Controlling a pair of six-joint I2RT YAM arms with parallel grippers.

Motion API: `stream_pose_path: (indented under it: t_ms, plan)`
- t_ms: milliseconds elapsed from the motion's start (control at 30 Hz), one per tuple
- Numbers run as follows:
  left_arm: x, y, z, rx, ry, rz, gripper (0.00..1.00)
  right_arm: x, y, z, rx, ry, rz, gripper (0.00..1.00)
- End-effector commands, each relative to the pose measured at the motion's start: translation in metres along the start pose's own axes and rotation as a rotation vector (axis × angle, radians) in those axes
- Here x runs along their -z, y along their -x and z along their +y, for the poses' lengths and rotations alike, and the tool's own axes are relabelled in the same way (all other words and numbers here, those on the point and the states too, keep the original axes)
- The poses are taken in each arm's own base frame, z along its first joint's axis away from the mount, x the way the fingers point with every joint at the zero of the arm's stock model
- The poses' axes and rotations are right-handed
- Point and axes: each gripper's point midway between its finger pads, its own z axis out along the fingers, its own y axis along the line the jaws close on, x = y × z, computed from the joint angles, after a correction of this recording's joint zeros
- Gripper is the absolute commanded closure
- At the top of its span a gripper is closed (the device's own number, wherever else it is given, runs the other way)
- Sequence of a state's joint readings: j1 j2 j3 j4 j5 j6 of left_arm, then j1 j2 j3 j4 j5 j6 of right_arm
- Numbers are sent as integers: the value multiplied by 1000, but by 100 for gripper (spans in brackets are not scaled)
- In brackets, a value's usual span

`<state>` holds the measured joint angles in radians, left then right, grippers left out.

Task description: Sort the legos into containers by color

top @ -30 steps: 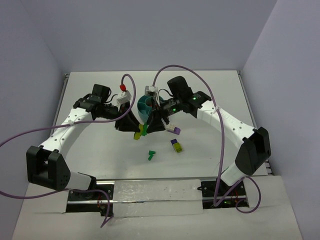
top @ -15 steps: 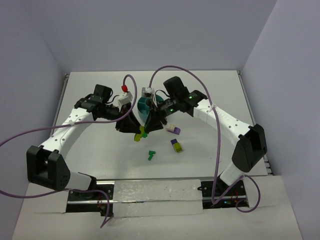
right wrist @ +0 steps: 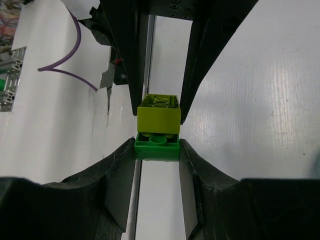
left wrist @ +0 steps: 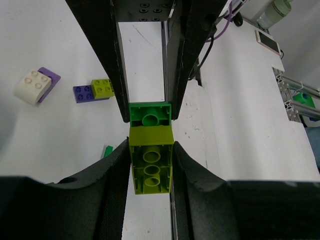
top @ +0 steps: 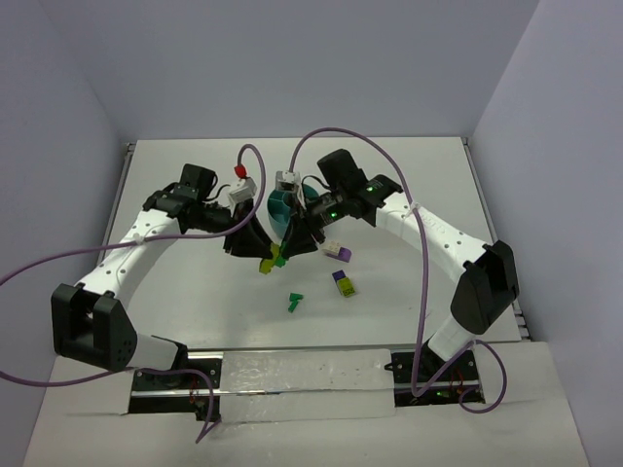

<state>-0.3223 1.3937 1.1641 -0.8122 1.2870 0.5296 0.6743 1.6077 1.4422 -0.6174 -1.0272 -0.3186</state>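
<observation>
A lime-green lego (left wrist: 151, 160) and a dark green lego (left wrist: 150, 112) are stuck together and held in the air in front of the teal bowl (top: 281, 203). My left gripper (left wrist: 150, 167) is shut on the lime-green one (top: 266, 264). My right gripper (right wrist: 157, 150) faces it and is shut on the dark green one (right wrist: 157, 146), with the lime-green brick (right wrist: 159, 112) just beyond. The arms hide most of the bowl's containers.
On the table lie a purple-and-white lego (top: 338, 251), a purple-and-yellow lego (top: 344, 284) and a small dark green piece (top: 295, 303), all right of and below the grippers. Purple cables arch over both arms.
</observation>
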Motion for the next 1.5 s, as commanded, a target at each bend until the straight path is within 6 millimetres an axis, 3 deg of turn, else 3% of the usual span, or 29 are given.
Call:
stream_pose_path:
  t_ms: [0,200,333,433,467,567,767,1033,1133,1267,1333,1400,1433,1467]
  plan:
    - [14,15,9,-87,50,-14,100,3,-15,19,-17,38,55,100]
    - [30,13,16,-88,91,-14,100,12,-27,13,-25,0,85,100]
    - [41,21,32,-34,164,-63,100,22,-27,-6,-26,-94,78,100]
    - [47,29,50,-18,269,-113,100,34,-24,-39,-70,-277,44,100]
    - [52,35,67,2,344,-135,100,42,-15,-60,-63,-398,14,100]
    - [71,53,106,59,547,-219,100,56,-3,-92,-88,-589,-35,100]
    - [93,70,142,156,751,-332,100,76,22,-126,-169,-803,-146,100]
    - [102,76,154,238,813,-388,100,78,19,-155,-216,-955,-147,100]
    - [127,86,154,231,969,-411,100,73,13,-163,-231,-980,-107,100]
    - [142,101,139,127,1024,-410,100,68,5,-172,-250,-1005,-84,100]
    - [138,100,133,92,997,-416,100,67,2,-175,-251,-1023,-78,100]
    - [129,86,128,83,960,-442,100,63,-1,-176,-244,-1032,-70,100]
    - [132,103,119,13,948,-488,100,62,-3,-177,-246,-1031,-66,100]
    - [130,105,114,-13,932,-535,100,61,-4,-178,-247,-1031,-64,100]
